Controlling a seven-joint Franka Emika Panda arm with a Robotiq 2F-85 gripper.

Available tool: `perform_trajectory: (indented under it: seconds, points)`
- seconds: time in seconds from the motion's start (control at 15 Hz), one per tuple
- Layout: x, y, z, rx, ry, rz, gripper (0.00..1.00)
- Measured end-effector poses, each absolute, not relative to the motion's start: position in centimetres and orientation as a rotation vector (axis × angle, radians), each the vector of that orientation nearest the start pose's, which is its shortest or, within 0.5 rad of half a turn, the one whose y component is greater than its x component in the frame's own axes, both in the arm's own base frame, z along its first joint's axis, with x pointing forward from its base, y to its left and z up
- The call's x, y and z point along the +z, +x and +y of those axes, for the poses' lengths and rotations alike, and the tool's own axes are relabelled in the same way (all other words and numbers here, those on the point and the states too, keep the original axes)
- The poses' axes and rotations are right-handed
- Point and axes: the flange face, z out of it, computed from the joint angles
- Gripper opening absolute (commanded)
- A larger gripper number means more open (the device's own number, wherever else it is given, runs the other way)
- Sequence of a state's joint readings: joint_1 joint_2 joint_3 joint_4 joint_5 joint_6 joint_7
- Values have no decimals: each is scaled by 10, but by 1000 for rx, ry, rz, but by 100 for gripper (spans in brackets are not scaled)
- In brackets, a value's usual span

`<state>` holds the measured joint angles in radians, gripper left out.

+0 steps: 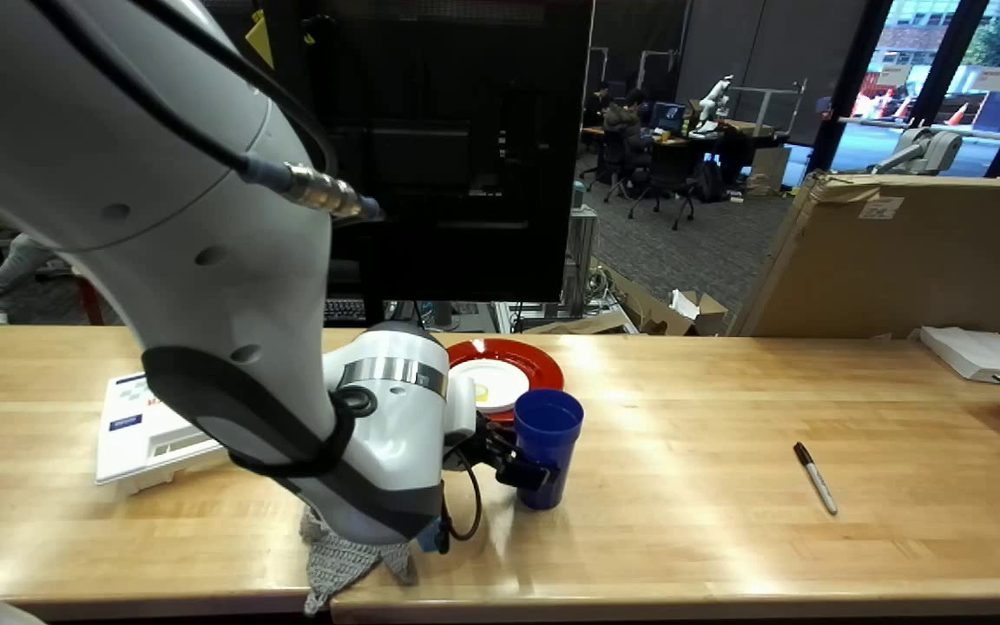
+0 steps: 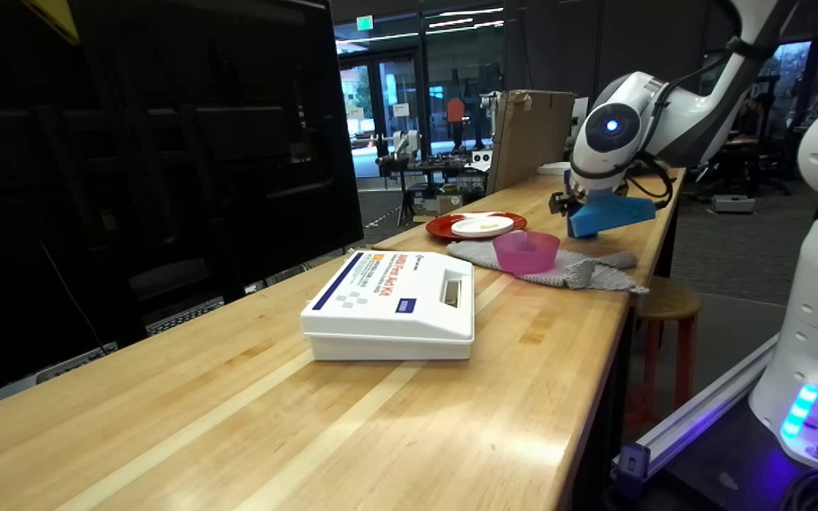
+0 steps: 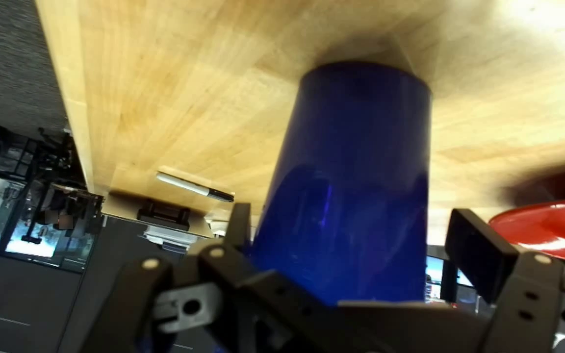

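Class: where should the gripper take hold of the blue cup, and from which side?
I would grip the blue cup by its outer wall, around mid-height, coming in roughly level from the side where the gripper sits. The cup stands upright, its smooth round wall tapers toward the base, and in the wrist view the open fingers flank it.

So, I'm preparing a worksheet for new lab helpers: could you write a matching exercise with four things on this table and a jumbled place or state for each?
1. blue cup
2. pink bowl
3. red plate
4. marker

A. on the grey cloth
B. black at one end
C. between the open fingers of the gripper
D. beneath the white plate

Pairs: 1-C, 2-A, 3-D, 4-B
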<state>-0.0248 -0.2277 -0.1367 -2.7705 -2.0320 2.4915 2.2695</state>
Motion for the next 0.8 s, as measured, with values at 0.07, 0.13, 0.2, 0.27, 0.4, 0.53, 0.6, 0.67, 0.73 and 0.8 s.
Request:
perform_trajectory:
  seconds: [0.07,0.13,0.2,0.27,0.4,0.53,0.6,0.67,0.73,0.8]
  points:
    - [278,366,-53,-1598,-3110,945,99]
    - [282,365,-54,-1606,-3097,920,75]
    - [287,364,-56,-1612,-3086,898,74]
    - [290,363,-57,-1609,-3078,878,72]
    - [293,360,-59,-1579,-3069,858,60]
    - [297,358,-62,-1537,-3069,837,60]
    - [299,356,-63,-1514,-3069,826,60]
    - [301,354,-65,-1487,-3066,813,60]
    - [303,352,-67,-1462,-3066,802,60]
    - [305,350,-69,-1438,-3077,771,60]
